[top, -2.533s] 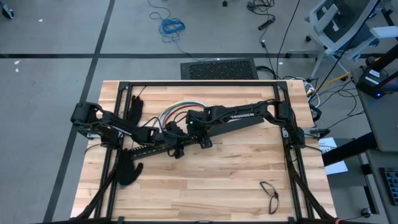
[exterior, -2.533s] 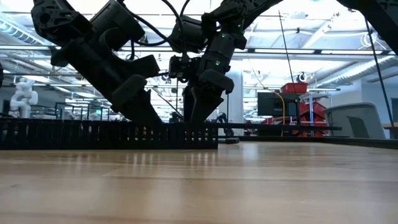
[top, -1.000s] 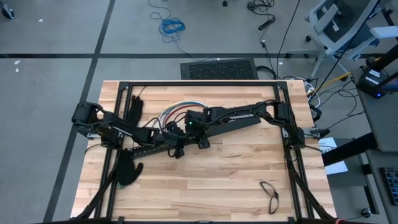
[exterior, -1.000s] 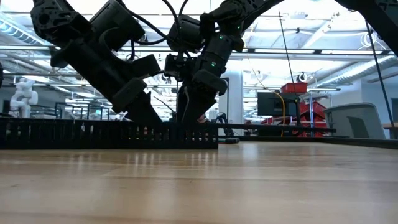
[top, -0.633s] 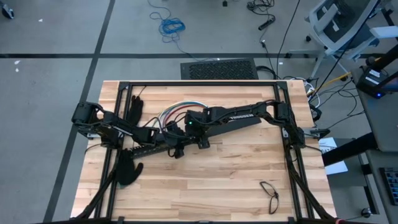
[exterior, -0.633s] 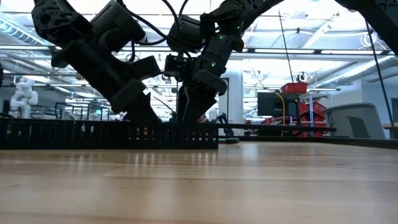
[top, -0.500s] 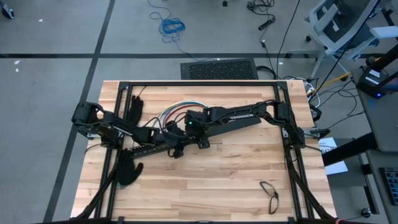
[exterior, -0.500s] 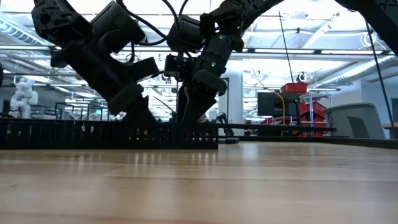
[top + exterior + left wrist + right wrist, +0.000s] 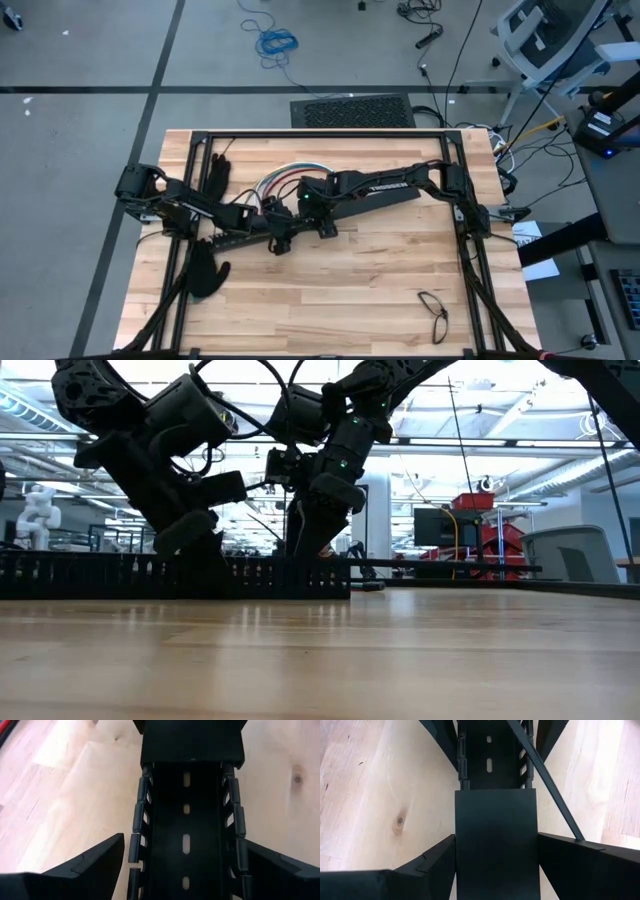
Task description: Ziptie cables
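Left claw opened, straddling slotted bar

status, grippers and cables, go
Left gripper open astride long black slotted bar. Right gripper shut on it. Coloured wire bundle loose behind. Thin dark ziptie lies across bar.

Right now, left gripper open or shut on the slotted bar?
Open. The left gripper's fingers stand apart on either side of the slotted bar, gaps showing.
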You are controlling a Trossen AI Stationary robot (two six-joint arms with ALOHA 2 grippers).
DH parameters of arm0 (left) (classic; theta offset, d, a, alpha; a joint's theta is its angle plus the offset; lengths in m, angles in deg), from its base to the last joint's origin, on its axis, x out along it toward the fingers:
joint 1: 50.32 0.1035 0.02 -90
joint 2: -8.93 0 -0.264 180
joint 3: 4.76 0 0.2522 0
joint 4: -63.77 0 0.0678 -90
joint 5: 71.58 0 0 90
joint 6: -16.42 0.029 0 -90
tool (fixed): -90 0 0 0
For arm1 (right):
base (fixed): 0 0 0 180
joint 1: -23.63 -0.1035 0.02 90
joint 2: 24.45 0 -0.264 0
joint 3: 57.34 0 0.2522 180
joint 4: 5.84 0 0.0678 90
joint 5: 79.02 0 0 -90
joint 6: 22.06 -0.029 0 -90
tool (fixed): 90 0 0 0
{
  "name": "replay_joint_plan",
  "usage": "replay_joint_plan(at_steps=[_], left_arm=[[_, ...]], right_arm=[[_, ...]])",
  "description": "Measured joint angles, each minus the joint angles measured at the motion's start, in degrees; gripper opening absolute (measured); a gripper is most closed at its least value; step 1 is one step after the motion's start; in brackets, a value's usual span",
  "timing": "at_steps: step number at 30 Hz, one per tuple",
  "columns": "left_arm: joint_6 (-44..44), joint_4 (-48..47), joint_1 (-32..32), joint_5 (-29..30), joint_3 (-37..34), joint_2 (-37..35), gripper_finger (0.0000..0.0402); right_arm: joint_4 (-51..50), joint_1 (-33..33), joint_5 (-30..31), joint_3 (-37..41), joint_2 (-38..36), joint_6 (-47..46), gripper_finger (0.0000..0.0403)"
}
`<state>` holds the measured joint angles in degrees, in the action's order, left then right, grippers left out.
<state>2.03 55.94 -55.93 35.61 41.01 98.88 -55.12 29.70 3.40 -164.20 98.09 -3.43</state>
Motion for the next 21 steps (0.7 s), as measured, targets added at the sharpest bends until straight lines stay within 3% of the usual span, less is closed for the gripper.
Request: replay_joint_plan(at_steps=[21], left_arm=[[-0.18,4.09,-0.04,-0.22,-0.09,0.07,0.0336]], right_arm=[[1.81,-0.2,-0.16,0.04,-0.02,-0.63,0.0245]])
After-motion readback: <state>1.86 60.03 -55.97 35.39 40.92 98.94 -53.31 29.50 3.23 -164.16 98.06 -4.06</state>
